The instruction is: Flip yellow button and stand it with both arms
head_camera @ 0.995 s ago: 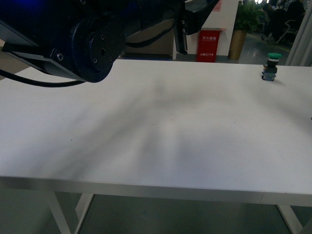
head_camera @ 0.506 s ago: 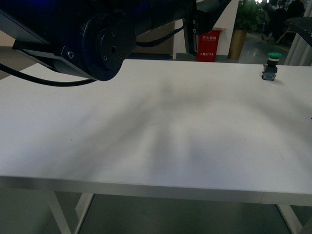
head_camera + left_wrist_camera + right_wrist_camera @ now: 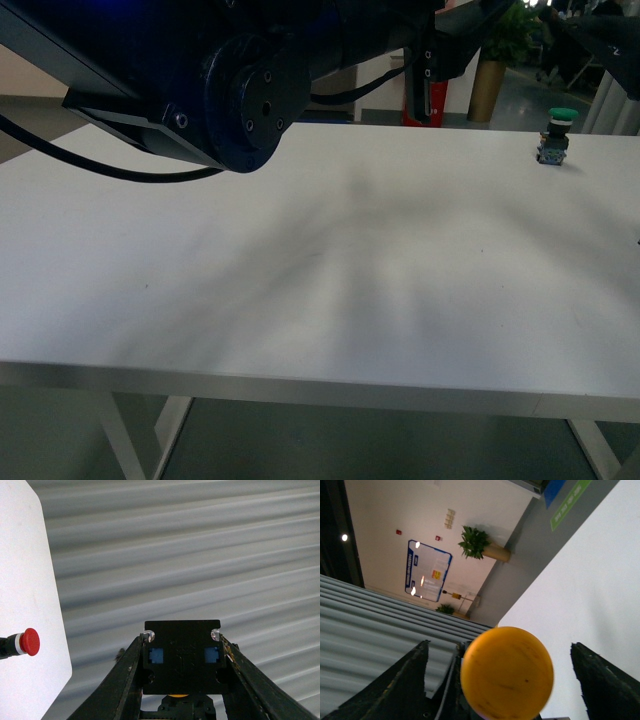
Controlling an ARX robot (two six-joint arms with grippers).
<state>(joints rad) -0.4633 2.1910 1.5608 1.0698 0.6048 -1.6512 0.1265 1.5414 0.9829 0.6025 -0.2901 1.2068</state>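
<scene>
The yellow button (image 3: 182,656) is held in the air by my left gripper (image 3: 182,639), which is shut on its dark square contact block. Only a sliver of the yellow cap shows below the block. In the right wrist view the round yellow-orange cap (image 3: 506,672) faces the camera, between the wide-open fingers (image 3: 602,680) of my right gripper (image 3: 505,680), which do not touch it. In the front view the left arm (image 3: 240,80) fills the top left and part of the right arm (image 3: 612,35) shows at the top right. The button is not seen there.
A green-capped button (image 3: 558,135) stands upright at the far right of the white table (image 3: 330,280). A red-capped button (image 3: 27,642) stands on the table in the left wrist view. A red sign and a potted plant (image 3: 495,60) stand behind the table.
The left arm has swung steadily to the right across the top of the front view. The right arm has come into view at the top right corner.
</scene>
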